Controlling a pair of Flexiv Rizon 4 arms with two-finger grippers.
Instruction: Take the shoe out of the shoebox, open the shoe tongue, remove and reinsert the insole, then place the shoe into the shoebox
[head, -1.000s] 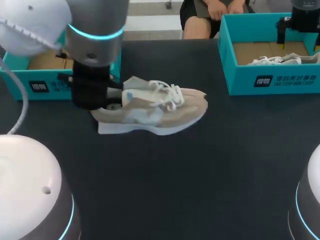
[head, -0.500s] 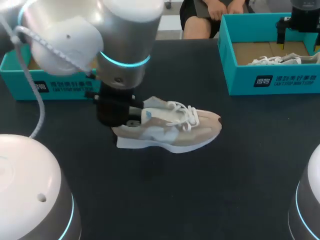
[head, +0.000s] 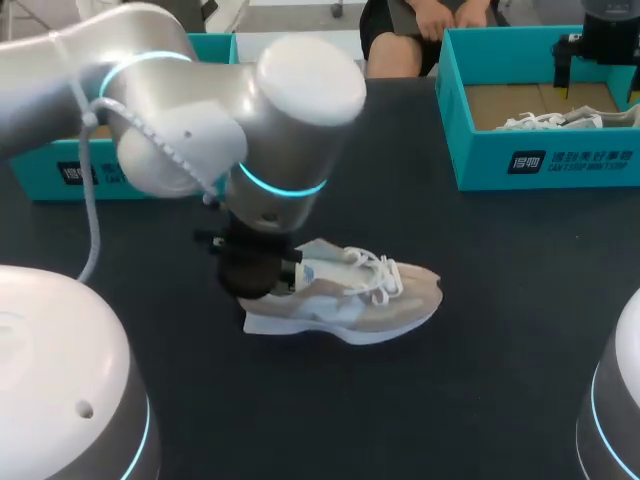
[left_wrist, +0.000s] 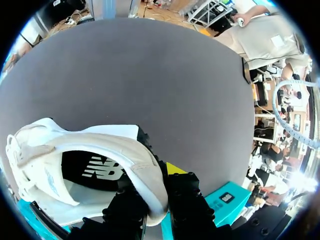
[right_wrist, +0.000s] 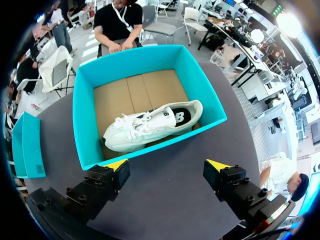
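A beige and white shoe (head: 370, 305) hangs a little above the table near its middle, toe to the right. My left gripper (head: 272, 280) is shut on its heel collar. In the left wrist view the fingers (left_wrist: 182, 192) pinch the white padded heel rim of the shoe (left_wrist: 50, 170), whose dark insole shows inside. My right gripper (head: 592, 45) hangs at the far right over a teal shoebox (head: 540, 160). In the right wrist view that gripper (right_wrist: 167, 167) stands open and empty above the box's near wall (right_wrist: 150, 147).
A second white shoe (right_wrist: 150, 122) lies inside the right shoebox on brown cardboard. Another teal box (head: 70, 170) stands at the back left behind my left arm.
My left arm has carried the shoe by its heel to the right and toward the front of the table, away from the left box. The right arm has not moved.
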